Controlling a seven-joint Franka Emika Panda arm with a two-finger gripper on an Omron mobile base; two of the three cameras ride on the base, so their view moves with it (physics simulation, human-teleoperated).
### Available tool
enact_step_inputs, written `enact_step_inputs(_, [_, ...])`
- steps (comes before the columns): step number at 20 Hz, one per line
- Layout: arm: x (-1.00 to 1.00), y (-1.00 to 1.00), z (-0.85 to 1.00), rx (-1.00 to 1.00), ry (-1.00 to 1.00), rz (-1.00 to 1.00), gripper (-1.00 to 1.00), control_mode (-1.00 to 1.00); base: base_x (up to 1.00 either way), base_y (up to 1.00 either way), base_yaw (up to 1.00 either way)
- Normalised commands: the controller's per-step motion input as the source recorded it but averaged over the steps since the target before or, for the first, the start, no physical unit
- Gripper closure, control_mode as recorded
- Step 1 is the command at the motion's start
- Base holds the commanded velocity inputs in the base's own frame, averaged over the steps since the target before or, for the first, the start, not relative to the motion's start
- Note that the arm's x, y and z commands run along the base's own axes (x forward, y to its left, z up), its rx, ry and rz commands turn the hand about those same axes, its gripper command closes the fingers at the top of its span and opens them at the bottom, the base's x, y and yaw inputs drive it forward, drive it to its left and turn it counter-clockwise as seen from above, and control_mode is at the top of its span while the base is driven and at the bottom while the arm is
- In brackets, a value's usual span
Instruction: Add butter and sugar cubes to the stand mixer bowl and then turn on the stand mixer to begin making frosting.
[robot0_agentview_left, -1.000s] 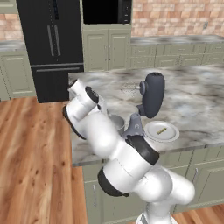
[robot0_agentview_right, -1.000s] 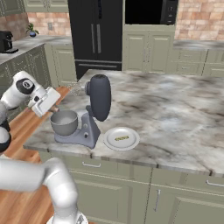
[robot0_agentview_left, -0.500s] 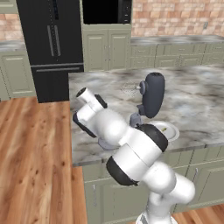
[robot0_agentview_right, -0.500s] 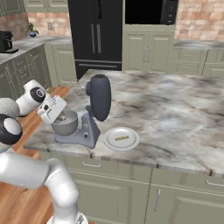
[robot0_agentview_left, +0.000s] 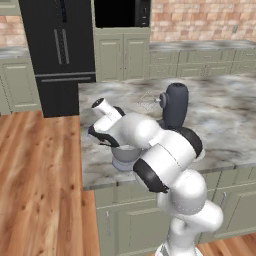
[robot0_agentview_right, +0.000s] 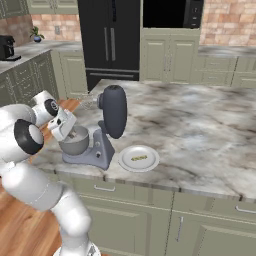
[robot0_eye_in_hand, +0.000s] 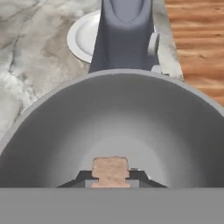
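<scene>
holding a small tan sugar cube (robot0_eye_in_hand: 110, 170) pinched between our fingertips, we keep the gripper (robot0_eye_in_hand: 111, 178) right over the stand mixer bowl (robot0_eye_in_hand: 118, 131) so a release should drop it inside. the bowl's grey interior looks empty beneath the cube, though its near floor is hidden from us. the bowl sits on the stand mixer (robot0_agentview_right: 102, 131) at the marble counter (robot0_agentview_right: 200, 135) edge. beside it, the white plate (robot0_agentview_right: 139, 158) holds a pale-yellow strip, probably the butter (robot0_agentview_right: 138, 158).
</scene>
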Motion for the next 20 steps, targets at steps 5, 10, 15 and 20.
enact_step_inputs(5, [0.15, 0.00, -0.29, 0.06, 0.00, 0.08, -1.00, -1.00, 0.00, 0.00, 0.00])
enact_step_inputs(10, [-0.05, 0.00, 0.00, 0.09, -0.04, 0.04, -1.00, -1.00, 0.00, 0.00, 0.00])
enact_step_inputs(15, [-0.73, -0.11, 0.81, 0.15, -0.16, 0.08, -1.00, -1.00, 0.00, 0.00, 0.00])
enact_step_inputs(20, [-1.00, -0.48, 1.00, 0.11, -0.12, 0.16, -1.00, -1.00, 0.00, 0.00, 0.00])
